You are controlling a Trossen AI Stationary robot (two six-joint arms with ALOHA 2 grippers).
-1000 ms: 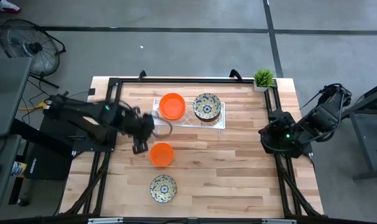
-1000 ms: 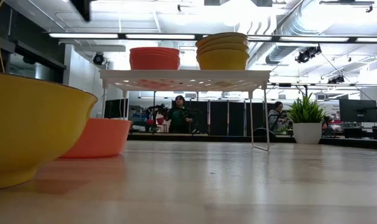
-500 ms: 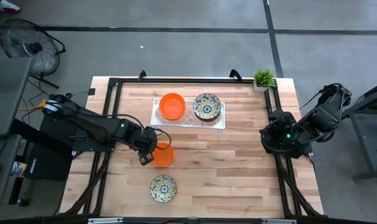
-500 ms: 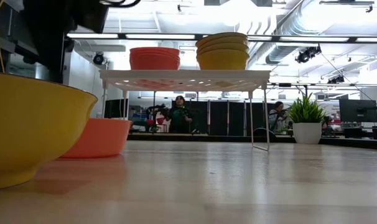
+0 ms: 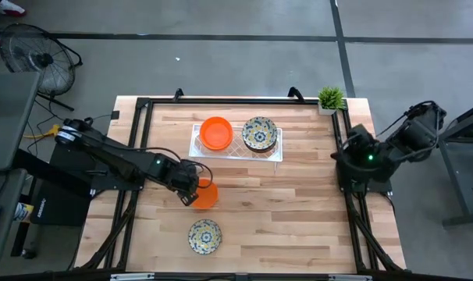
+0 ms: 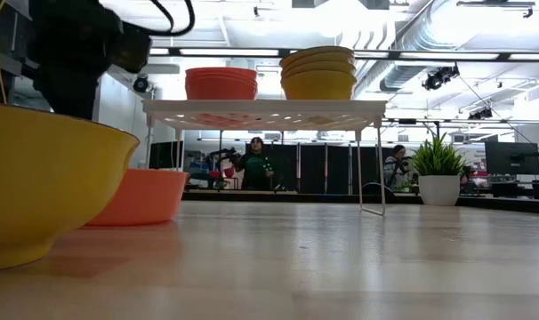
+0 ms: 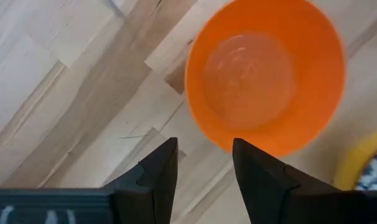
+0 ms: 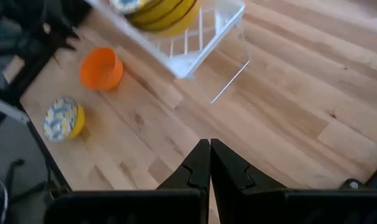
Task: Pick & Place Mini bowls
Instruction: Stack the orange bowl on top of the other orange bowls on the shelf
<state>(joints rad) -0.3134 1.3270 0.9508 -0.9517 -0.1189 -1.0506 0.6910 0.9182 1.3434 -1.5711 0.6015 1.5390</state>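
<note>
Left gripper [image 5: 191,190] dropped to orange bowl [image 5: 204,194] | fingers apart, nothing held | straddle near rim, pinch gently | right gripper [image 8: 209,163] clenched, moving at table's right edge

no readable text, labels, brands or numbers show in any view.
</note>
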